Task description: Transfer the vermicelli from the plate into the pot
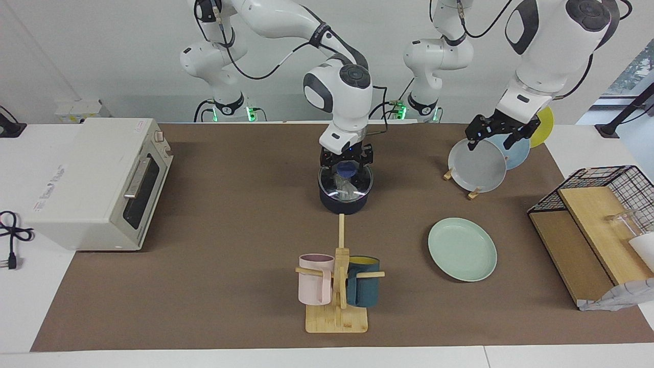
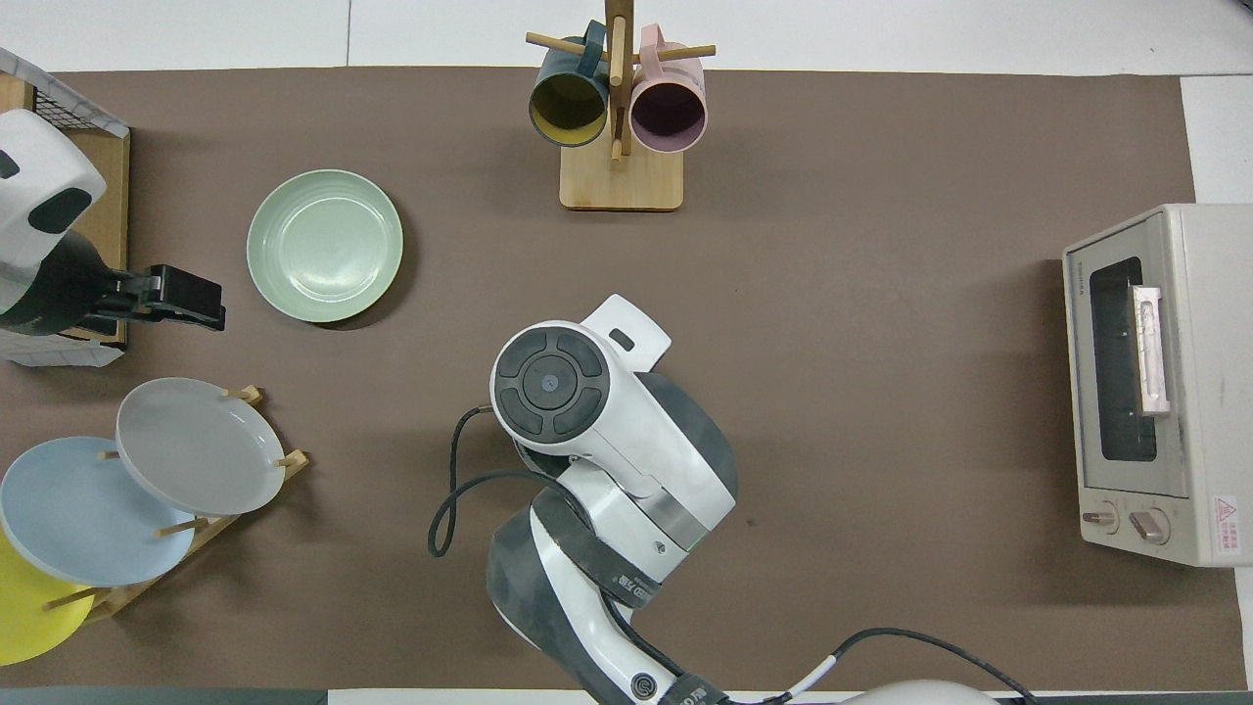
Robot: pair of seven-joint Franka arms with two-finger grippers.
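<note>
Both vermicelli (image 1: 346,188) nests in pot (image 1: 345,200); plate (image 1: 462,249) bare.

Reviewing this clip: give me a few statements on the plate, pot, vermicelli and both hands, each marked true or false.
1. The mint-green plate still holds vermicelli. False: it is bare.
2. The right hand is over the pot. True.
3. Vermicelli lies inside the pot. True.
4. The left hand is over the mint-green plate. False: it hangs over the grey plate in the rack, and that arm waits.
5. The pot stands inside the toaster oven. False: it stands on the table mat, nearer the robots than the mug stand.
</note>
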